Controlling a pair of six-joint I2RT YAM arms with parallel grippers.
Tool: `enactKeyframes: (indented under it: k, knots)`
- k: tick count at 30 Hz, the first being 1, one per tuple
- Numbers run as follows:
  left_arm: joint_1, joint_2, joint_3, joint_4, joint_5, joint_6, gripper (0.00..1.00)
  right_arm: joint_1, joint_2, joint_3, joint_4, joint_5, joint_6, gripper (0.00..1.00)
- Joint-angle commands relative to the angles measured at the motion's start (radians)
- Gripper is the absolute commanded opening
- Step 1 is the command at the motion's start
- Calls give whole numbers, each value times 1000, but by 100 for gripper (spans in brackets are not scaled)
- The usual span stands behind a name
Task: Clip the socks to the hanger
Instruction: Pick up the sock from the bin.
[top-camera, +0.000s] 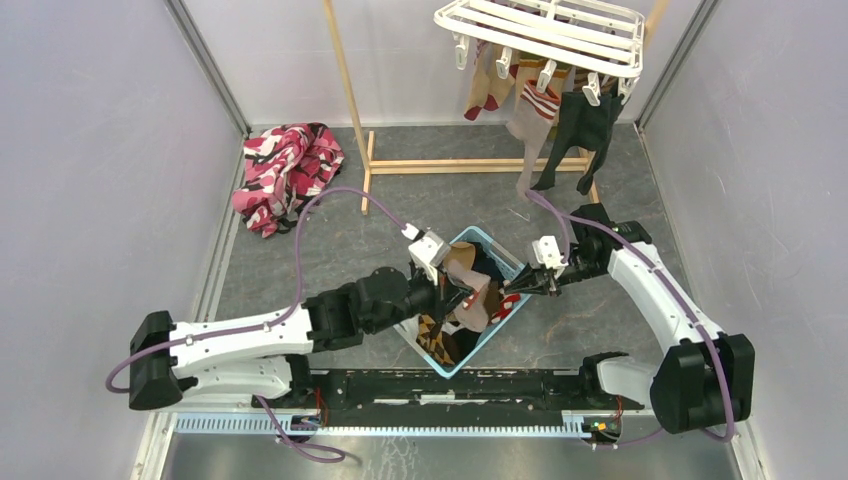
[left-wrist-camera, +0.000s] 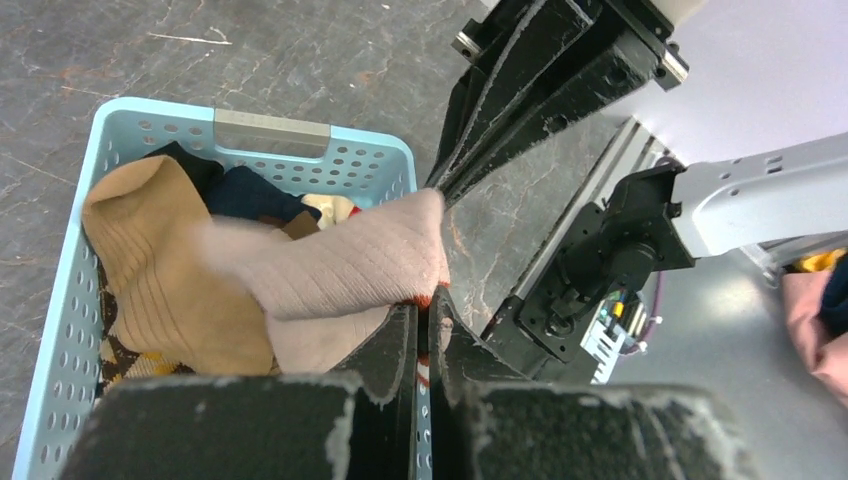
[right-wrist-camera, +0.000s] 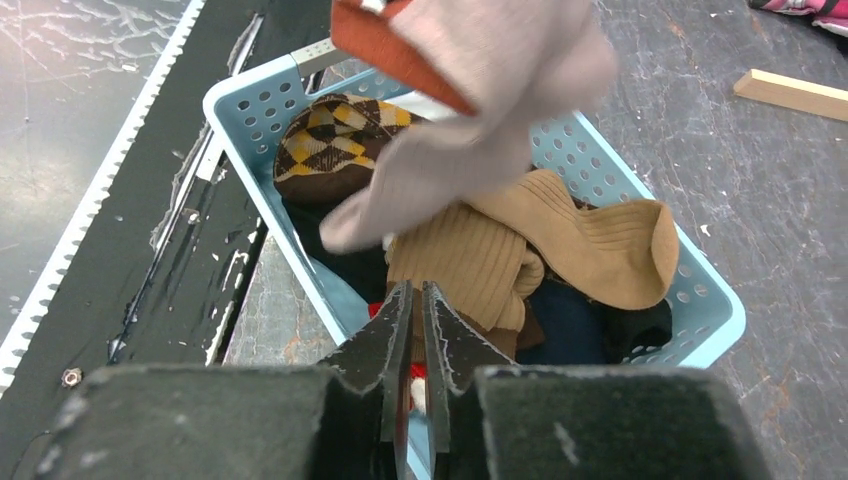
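The dark grey counter (top-camera: 330, 250) carries everything. At its far right corner the white hanger (top-camera: 545, 30) is slung from a thin wooden stand (top-camera: 345, 70). Several socks are already clipped along the hanger's near edge, among them a black sock (top-camera: 580, 125). A light blue mesh basket (top-camera: 497, 330) sits near the middle of the counter's near edge, between the two arms, with more socks heaped in it. A tan ribbed sock (right-wrist-camera: 590, 245) lies on top and a brown and yellow argyle sock (right-wrist-camera: 330, 140) is in one corner. Above the basket hangs a grey sock (left-wrist-camera: 340, 265) with an orange-red cuff. The left gripper (left-wrist-camera: 421, 312) has its jaws pressed together on the sock at the cuff end, and the foot dangles free. The right gripper (right-wrist-camera: 411, 295) points at the same sock from the other side, with only a thin slit between its jaws. I cannot tell whether they pinch the fabric or merely touch it. The sock looks light, limp and soft. It will likely fold and swing rather than hold a shape, and the knit should not slip much in a firm pinch. The cuff is probably the best place to hold it, since the thicker banded edge gives the jaws something to bite. Leaving a stretch of cuff edge clear of the jaws would give one of the small dangling clips (top-camera: 462, 50) room to close on it.
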Motion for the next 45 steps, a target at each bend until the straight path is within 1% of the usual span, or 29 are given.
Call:
enactKeyframes:
  k: [1, 3, 4, 6, 9, 12, 14, 15, 16, 17, 20, 22, 24, 25, 27, 30, 31, 34, 37, 39, 40, 43, 45]
  knots:
    - [94, -46, 38, -69, 184, -105, 2, -10, -47, 31, -23, 9, -38, 15]
    - [169, -41, 23, -39, 325, -155, 2, -8, -71, 33, -28, 6, -52, 18]
    - [189, -35, 12, -10, 381, -180, 2, -7, -83, 34, -40, 7, -71, 20]
    - [253, -11, -9, 63, 493, -230, 2, -6, -101, 44, -92, 12, -145, 25]
    - [309, 53, -7, 139, 615, -289, 2, -5, -146, 51, -105, 29, -196, 35]
    - [353, 135, 12, 190, 726, -343, 2, 10, -193, 43, -104, 25, -283, 51]
    - [377, 180, 23, 221, 774, -372, 2, 34, -214, 38, -100, 22, -334, 66]
    - [387, 197, 34, 223, 798, -375, 2, 47, -220, 36, -81, 18, -333, 74]
    - [396, 214, 42, 222, 813, -377, 2, 58, -225, 37, -58, 18, -320, 78]
    - [405, 225, 49, 216, 823, -379, 2, 70, -225, 40, -18, 26, -280, 80]
    - [424, 238, 60, 208, 846, -375, 2, 121, -213, 41, 222, 86, -5, 80]
    - [428, 241, 65, 201, 852, -368, 2, 171, -214, 22, 392, 168, 179, 76]
    - [431, 244, 69, 200, 857, -366, 2, 230, -229, -20, 572, 286, 367, 71]
    - [432, 246, 69, 201, 859, -366, 2, 256, -235, -34, 632, 336, 438, 70]
    - [432, 253, 70, 202, 860, -361, 2, 301, -233, -33, 660, 388, 464, 67]
    - [435, 265, 70, 201, 873, -358, 2, 314, -223, -18, 642, 389, 487, 57]
    - [435, 272, 73, 201, 881, -358, 2, 314, -225, -21, 639, 389, 485, 55]
    - [438, 283, 87, 180, 895, -346, 2, 315, -242, -30, 605, 379, 446, 56]
    - [442, 287, 108, 121, 903, -315, 2, 316, -252, 11, 455, 357, 309, 62]
    - [447, 285, 119, 93, 909, -301, 2, 315, -268, 14, 422, 356, 284, 62]
    - [449, 286, 122, 87, 912, -299, 2, 315, -280, 0, 431, 353, 283, 62]
    - [452, 292, 136, 72, 933, -297, 2, 315, -287, -34, 483, 358, 316, 59]
    - [452, 301, 147, 67, 944, -298, 2, 314, -273, -33, 502, 382, 347, 51]
